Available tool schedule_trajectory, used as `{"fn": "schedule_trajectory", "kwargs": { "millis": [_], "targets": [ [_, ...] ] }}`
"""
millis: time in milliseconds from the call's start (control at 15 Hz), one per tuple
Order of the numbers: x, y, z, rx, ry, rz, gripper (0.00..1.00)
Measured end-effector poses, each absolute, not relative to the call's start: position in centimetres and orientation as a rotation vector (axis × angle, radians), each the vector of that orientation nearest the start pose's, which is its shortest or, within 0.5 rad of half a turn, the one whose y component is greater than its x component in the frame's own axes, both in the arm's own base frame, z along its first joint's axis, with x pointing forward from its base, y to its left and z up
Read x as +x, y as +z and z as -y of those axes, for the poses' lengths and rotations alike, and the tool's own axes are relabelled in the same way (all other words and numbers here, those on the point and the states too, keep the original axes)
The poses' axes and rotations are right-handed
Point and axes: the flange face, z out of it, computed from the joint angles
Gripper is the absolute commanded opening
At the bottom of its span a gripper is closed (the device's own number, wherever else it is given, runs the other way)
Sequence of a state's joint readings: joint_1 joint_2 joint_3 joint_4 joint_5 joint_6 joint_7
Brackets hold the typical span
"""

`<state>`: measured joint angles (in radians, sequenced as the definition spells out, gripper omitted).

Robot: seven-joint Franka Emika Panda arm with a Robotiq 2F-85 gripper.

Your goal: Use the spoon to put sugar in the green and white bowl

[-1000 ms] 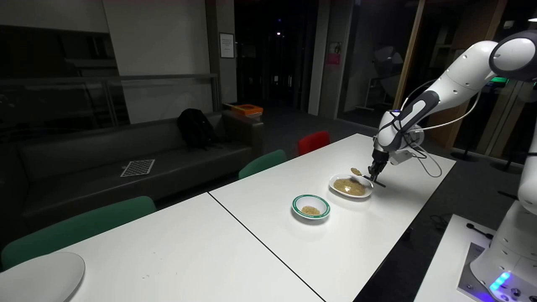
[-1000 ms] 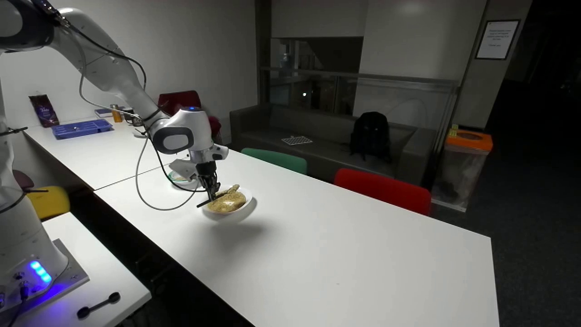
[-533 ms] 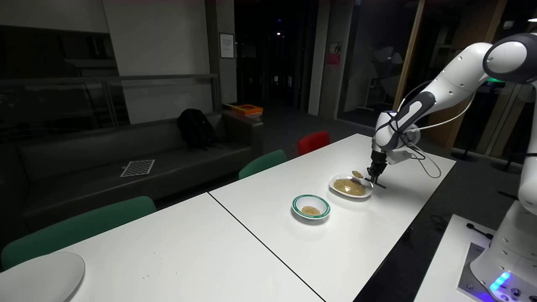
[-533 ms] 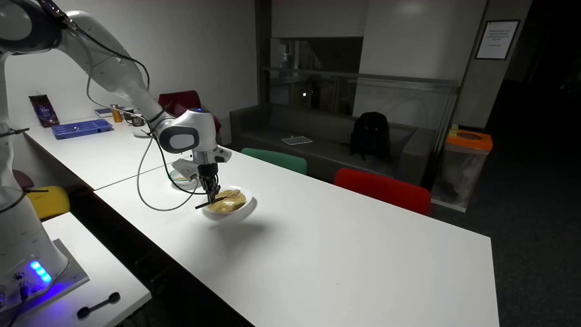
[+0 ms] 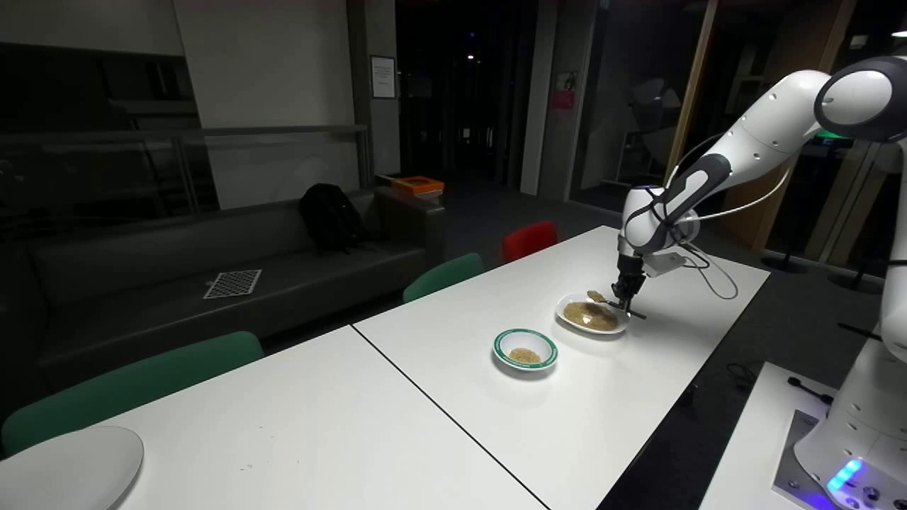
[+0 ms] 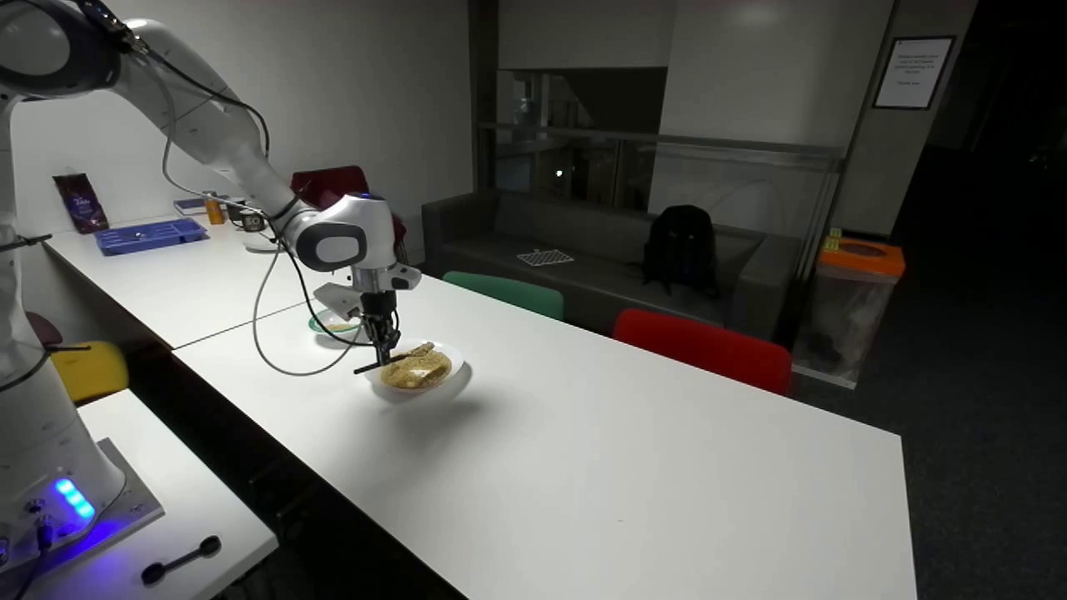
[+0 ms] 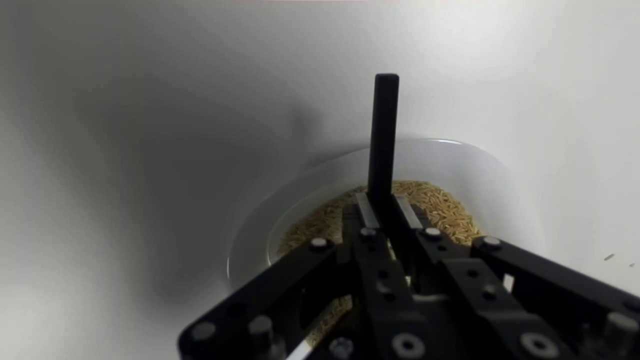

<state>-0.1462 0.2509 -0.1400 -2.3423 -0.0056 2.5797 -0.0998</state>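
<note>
— Please, where is the slim dark spoon (image 7: 384,132)?
— It is above the shallow, white, oval dish (image 7: 460,160). The fingers of the black gripper (image 7: 387,210) pinch its handle from both sides.
— And what do the vessels contain?
— In the dish lies a broad tan heap of long grains (image 5: 589,314), and a small portion (image 5: 596,296) rests on the spoon's head. The round white bowl with a green rim (image 5: 521,341) stands near the dish, with a smaller tan heap (image 5: 525,355) at its bottom.
</note>
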Motion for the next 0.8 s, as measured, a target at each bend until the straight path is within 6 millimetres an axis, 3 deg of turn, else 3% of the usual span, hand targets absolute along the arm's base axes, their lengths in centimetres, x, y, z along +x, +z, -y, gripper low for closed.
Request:
{"fn": "schedule_trajectory", "kwargs": {
  "millis": [800],
  "targets": [
    [50.5,22.5,8.4,-3.203,0.090,-0.121,0.03]
  ]
}}
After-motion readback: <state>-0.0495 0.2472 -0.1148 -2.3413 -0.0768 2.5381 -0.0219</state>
